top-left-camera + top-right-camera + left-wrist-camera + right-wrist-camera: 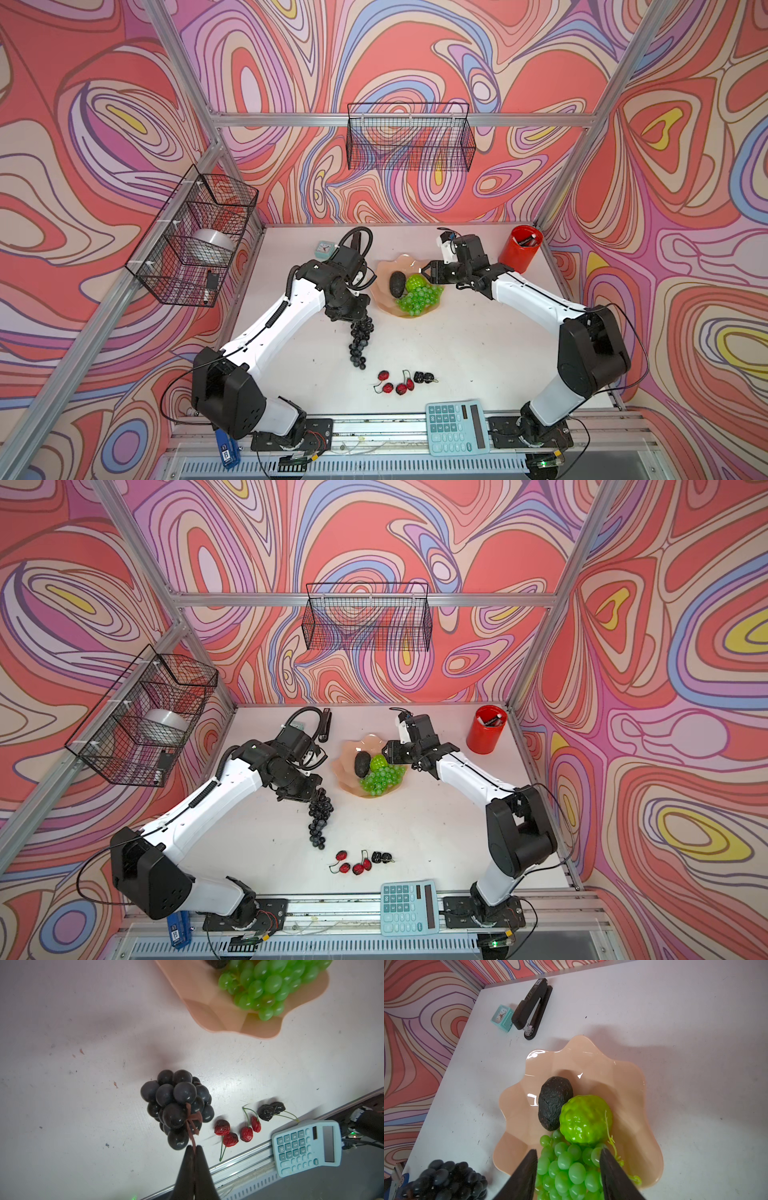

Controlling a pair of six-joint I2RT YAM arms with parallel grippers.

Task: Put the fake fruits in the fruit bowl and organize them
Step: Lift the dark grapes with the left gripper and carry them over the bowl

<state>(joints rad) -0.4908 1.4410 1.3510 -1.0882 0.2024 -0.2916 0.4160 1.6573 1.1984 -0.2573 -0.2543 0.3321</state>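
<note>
My left gripper (194,1148) is shut on the brown stem of the dark purple grape bunch (176,1103), which hangs below it, left of the bowl (360,336). The peach-pink fruit bowl (384,266) holds a dark avocado (554,1101), a bumpy lime-green ball (583,1120) and the green grape bunch (569,1169). My right gripper (568,1152) hovers open over the green grapes at the bowl's right side (426,272), holding nothing. Red cherries (395,384) and black berries (424,377) lie on the table nearer the front.
A teal calculator (457,428) sits on the front rail. A red cup (520,248) stands at the back right. A small teal clock (501,1017) and a black stapler (533,1007) lie at the back left. Wire baskets (409,137) hang on the walls.
</note>
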